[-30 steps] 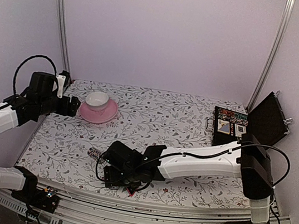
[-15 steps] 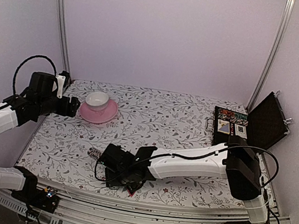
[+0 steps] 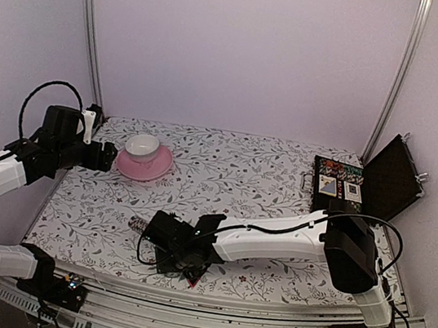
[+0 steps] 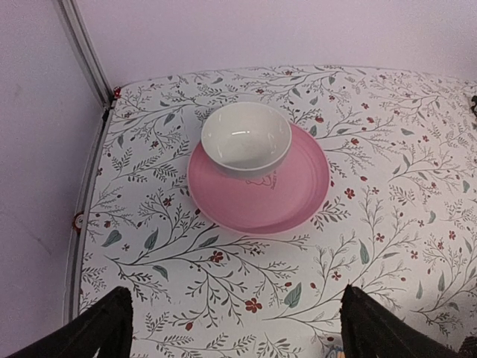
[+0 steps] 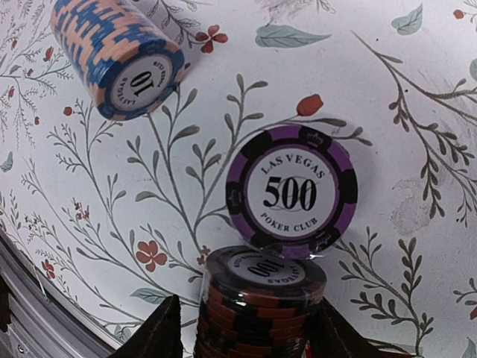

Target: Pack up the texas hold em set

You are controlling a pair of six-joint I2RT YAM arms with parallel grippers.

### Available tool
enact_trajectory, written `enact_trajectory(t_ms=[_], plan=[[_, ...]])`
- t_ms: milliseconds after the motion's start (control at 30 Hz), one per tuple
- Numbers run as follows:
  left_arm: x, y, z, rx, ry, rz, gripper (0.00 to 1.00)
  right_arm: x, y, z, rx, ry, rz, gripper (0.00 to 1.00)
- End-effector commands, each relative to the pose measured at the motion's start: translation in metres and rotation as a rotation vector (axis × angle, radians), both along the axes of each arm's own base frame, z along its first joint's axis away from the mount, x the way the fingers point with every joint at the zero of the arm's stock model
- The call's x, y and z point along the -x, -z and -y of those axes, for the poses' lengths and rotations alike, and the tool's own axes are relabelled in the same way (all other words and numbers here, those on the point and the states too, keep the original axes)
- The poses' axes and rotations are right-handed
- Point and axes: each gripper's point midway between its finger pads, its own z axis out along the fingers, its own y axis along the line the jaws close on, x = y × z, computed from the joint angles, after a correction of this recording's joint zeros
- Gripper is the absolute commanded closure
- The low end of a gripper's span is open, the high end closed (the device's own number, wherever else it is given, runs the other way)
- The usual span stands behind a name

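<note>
The black case [image 3: 317,197] lies open at the back right with its lid [image 3: 394,180] raised; card boxes and chips show inside. In the right wrist view, a red-black "100" chip roll [image 5: 261,298] stands between my right gripper's [image 5: 250,332] fingers, with a small gap on the left. The gripper is open around it. Just beyond it is a purple "500" chip [image 5: 292,192], and a blue-orange "10" roll [image 5: 123,60] lies at the upper left. My right gripper [image 3: 180,259] is low near the table's front edge. My left gripper [image 4: 238,332] is open and empty.
A pink saucer [image 4: 298,194] with a white cup [image 4: 246,139] sits at the back left, just ahead of my left gripper [image 3: 105,155]. A chip roll [image 3: 138,224] lies left of the right gripper. The table's metal front edge is close to the right gripper.
My right arm has swung a little further left and lower toward the front edge. The left arm, saucer and case have not moved.
</note>
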Motion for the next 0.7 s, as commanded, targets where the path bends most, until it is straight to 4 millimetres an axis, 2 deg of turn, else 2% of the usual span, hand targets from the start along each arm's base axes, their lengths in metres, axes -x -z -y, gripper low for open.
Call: enact_trajectory(t_ms=[0,100,233,433,533,667], plan=[[0.0,-0.002,0.004,-0.005,0.017,0.007,0.03,0.002,0.005,-0.003,0.007,-0.021,-0.023,0.48],[0.0,-0.001,0.005,-0.005,0.018,0.005,0.03,0.006,0.003,-0.003,0.002,-0.033,-0.039,0.54],[0.0,0.0,0.004,-0.006,0.017,0.001,0.03,0.01,-0.015,-0.001,-0.02,-0.051,-0.029,0.63],[0.0,0.002,0.005,-0.006,0.02,-0.004,0.03,0.009,-0.086,0.008,-0.108,-0.139,0.07,0.67],[0.0,0.002,0.005,-0.008,0.019,-0.004,0.03,0.005,-0.112,0.03,-0.107,-0.191,0.126,0.68],[0.0,0.001,0.008,0.003,0.035,-0.001,0.03,-0.023,-0.127,0.086,-0.059,-0.24,0.19,0.73]])
